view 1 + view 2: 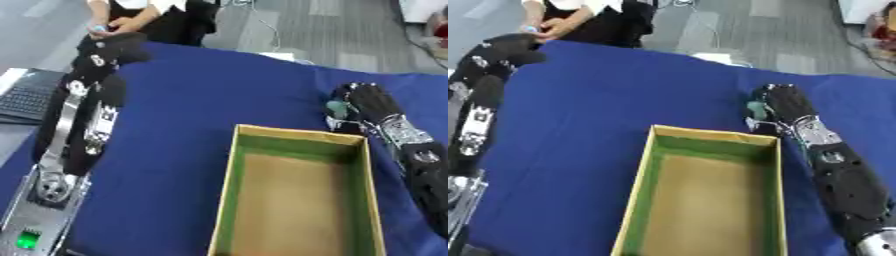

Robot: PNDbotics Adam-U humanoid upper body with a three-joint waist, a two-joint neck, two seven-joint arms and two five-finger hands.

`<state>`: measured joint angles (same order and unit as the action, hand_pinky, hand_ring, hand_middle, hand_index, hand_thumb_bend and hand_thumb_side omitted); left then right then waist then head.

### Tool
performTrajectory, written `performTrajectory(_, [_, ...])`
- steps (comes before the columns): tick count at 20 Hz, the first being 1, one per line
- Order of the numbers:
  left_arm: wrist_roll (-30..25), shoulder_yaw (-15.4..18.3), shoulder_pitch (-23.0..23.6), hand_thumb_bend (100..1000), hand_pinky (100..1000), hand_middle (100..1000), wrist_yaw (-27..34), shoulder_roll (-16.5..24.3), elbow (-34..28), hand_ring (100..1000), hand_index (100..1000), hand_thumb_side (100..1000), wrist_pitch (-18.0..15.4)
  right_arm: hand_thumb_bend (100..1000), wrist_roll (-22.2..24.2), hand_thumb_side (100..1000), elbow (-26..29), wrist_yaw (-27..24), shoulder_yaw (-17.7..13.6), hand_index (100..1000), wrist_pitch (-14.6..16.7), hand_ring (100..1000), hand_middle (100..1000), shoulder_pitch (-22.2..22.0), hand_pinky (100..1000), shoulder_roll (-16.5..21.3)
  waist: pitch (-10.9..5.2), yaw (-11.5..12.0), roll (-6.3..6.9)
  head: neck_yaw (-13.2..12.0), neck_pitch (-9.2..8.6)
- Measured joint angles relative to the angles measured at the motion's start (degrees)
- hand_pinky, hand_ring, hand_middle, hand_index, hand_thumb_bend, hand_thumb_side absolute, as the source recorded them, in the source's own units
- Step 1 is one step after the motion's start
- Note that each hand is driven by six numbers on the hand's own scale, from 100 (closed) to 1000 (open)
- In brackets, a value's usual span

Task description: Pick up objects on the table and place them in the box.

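Observation:
An open cardboard box with green inner walls and a brown floor stands on the blue cloth near the front; nothing lies in it. My right hand hovers just beyond the box's far right corner, fingers curled round a small teal and white object. My left arm rises along the left side, and its hand sits at the table's far left edge; its fingers are too dark to make out.
The blue cloth covers the table. A laptop keyboard lies off the left edge. A person sits at the far edge behind my left hand. A white patch shows at the far table edge.

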<state>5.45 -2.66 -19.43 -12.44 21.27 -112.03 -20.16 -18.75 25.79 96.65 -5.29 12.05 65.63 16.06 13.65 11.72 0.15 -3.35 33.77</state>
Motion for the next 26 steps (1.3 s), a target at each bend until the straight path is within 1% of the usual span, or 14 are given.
performTrajectory(2, [0.0,0.0,0.01,285,844,829,0.0,0.0,0.0,721,863,905,0.0,176,0.49,486,-0.02,-0.73,0.0,809,-0.03,305,533,-0.12,100,0.0,-0.02,-0.03,0.07,-0.05,0.02])
performTrajectory(5, [0.0,0.0,0.01,285,844,829,0.0,0.0,0.0,721,863,904,0.0,165,1.35,389,-0.02,-1.61,0.0,817,-0.03,289,526,-0.15,100,0.0,-0.03,-0.14,0.12,-0.21,0.04])
performTrajectory(6, [0.0,0.0,0.01,286,844,829,0.0,0.0,0.0,721,863,903,0.0,163,1.65,381,-0.02,-1.9,0.0,820,-0.01,288,528,-0.17,100,0.0,-0.03,-0.14,0.13,-0.21,0.04])
performTrajectory(8, [0.0,0.0,0.02,286,844,829,0.0,0.0,0.0,721,863,902,0.0,161,2.15,403,-0.02,-2.59,-0.01,823,0.07,291,535,-0.22,100,0.01,-0.03,-0.17,0.13,-0.21,0.05])
performTrajectory(10, [0.0,0.0,0.02,286,844,829,0.0,0.0,0.0,721,863,903,0.0,155,2.45,495,-0.02,-3.33,-0.01,808,0.25,285,522,-0.4,100,0.01,-0.03,-0.28,0.14,-0.22,0.05])
performTrajectory(12, [0.0,0.0,0.02,285,844,829,0.0,0.0,0.0,721,863,903,0.0,150,2.51,546,-0.03,-3.94,-0.04,784,0.15,271,503,-0.78,100,0.08,-0.03,-0.36,0.15,-0.23,0.05])
performTrajectory(14, [0.0,0.0,0.02,285,845,829,0.0,0.0,0.0,721,863,903,0.0,148,2.24,551,-0.05,-4.53,-0.17,776,-0.19,263,495,-1.18,100,0.23,-0.03,-0.63,0.18,-0.23,0.06])
performTrajectory(15, [0.0,0.0,0.02,285,845,829,0.0,0.0,0.0,721,863,903,0.0,139,2.05,533,-0.06,-4.79,-0.21,756,-0.48,219,443,-1.19,100,0.23,-0.03,-0.64,0.19,-0.24,0.06])
performTrajectory(17, [0.0,0.0,0.02,285,845,830,0.0,0.0,0.0,721,863,902,0.0,130,1.5,494,-0.14,-5.28,-0.32,739,-1.07,172,405,-1.2,100,0.23,-0.03,-0.65,0.19,-0.24,0.06])
performTrajectory(20, [0.0,0.0,0.02,285,845,830,0.0,0.0,0.0,721,863,901,0.0,116,0.51,426,-0.17,-6.62,-0.36,685,-1.72,104,360,-1.24,100,0.22,-0.03,-0.67,0.19,-0.24,0.06])
performTrajectory(23, [-0.01,0.01,0.02,284,845,830,0.0,0.0,0.0,721,863,901,0.01,112,-0.66,325,-0.34,-8.48,-0.36,623,-1.76,100,314,-1.56,100,0.2,-0.03,-0.67,0.21,-0.25,0.06])
performTrajectory(24, [-0.01,0.01,0.02,284,845,830,0.0,0.0,0.0,721,863,901,0.01,130,-1.05,306,-0.34,-9.18,-0.36,609,-1.7,100,305,-1.68,100,0.18,-0.03,-0.67,0.23,-0.25,0.06])
performTrajectory(25, [-0.01,0.01,0.02,283,845,830,0.0,0.0,0.0,721,863,901,0.01,130,-1.46,263,-0.36,-9.94,-0.38,588,-1.62,100,297,-1.74,100,0.17,-0.03,-0.67,0.28,-0.25,0.06])
performTrajectory(26, [-0.01,0.01,0.03,283,845,830,0.0,0.0,0.0,721,863,900,0.01,127,-1.86,242,-0.37,-10.78,-0.38,574,-1.51,100,293,-1.89,100,0.14,-0.03,-0.67,0.33,-0.25,0.06])
